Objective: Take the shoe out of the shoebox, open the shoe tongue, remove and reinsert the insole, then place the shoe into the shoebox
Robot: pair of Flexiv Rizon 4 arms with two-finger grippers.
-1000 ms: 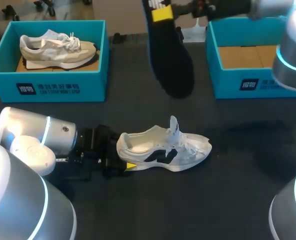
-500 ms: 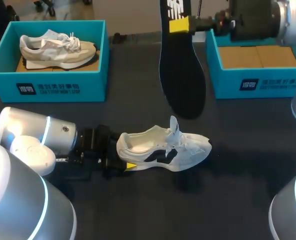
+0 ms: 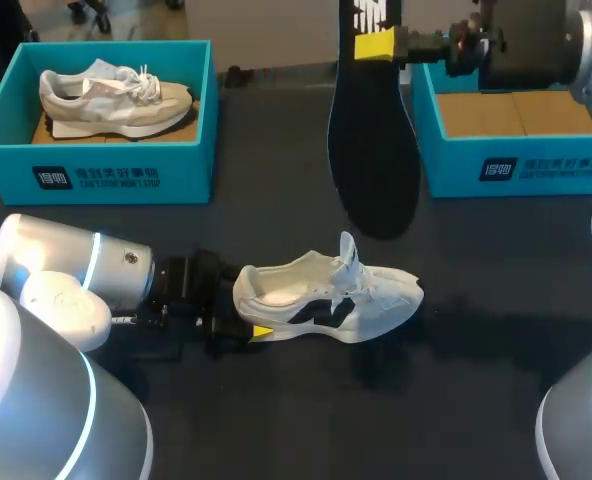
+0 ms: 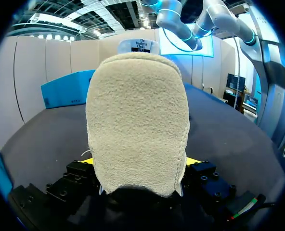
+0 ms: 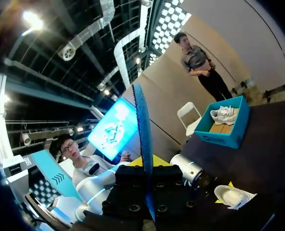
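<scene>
Overhead, my right gripper (image 3: 376,45) is clamped on the top end of the one black insole (image 3: 374,150), which hangs upright between the left shoebox (image 3: 96,175) and the right shoebox (image 3: 516,170). Only the right wrist view shows it edge-on between my fingers. Shoes counted: two. The beige shoe (image 3: 116,98) lies in the left shoebox, and the white shoe (image 3: 326,295) lies on the counter (image 3: 496,300). My left gripper (image 3: 248,312) is closed on its heel, which fills the left wrist view.
</scene>
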